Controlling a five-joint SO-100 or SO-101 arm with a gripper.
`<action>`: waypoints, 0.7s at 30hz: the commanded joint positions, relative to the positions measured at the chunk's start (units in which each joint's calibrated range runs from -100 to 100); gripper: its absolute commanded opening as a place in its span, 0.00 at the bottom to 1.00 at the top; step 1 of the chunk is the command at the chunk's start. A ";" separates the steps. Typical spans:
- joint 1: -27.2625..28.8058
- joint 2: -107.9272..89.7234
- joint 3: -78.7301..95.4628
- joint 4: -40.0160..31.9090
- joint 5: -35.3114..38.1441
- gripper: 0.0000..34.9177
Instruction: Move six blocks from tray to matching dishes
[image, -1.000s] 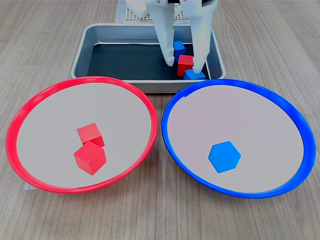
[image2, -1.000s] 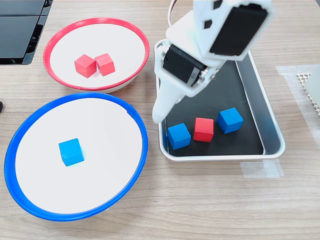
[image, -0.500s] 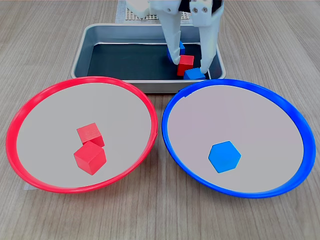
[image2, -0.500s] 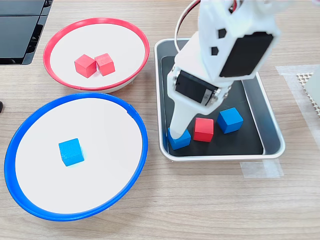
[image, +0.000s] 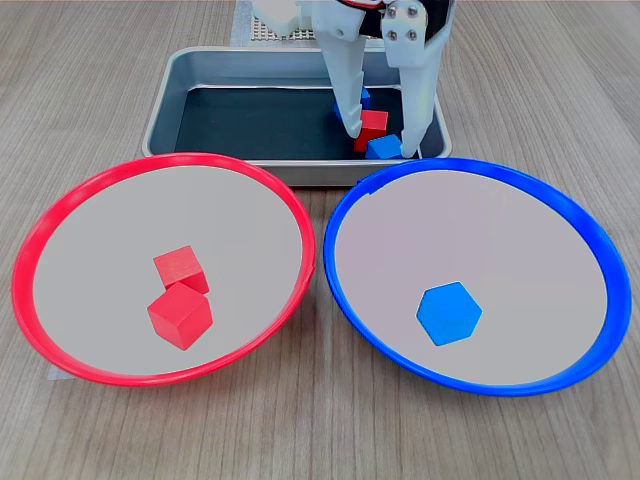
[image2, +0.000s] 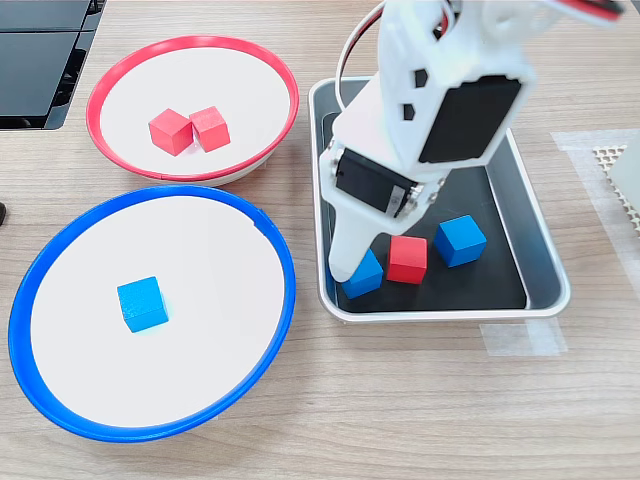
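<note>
Three blocks in the tray; three in the dishes.

A silver tray with a black floor holds two blue blocks and one red block. A red-rimmed dish, pale grey inside, carries two red blocks. A blue-rimmed dish, also pale grey inside, carries one blue block. The arm is white with black panels. The bench is light wood grain.

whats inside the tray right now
The tray holds two blue blocks and one red block. The arm covers part of its floor, so more could be hidden there.
</note>
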 joint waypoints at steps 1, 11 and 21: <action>0.06 0.47 -1.95 -0.22 -0.05 0.45; -0.70 2.60 0.05 -3.61 0.20 0.39; -1.82 1.83 0.69 -0.63 2.49 0.01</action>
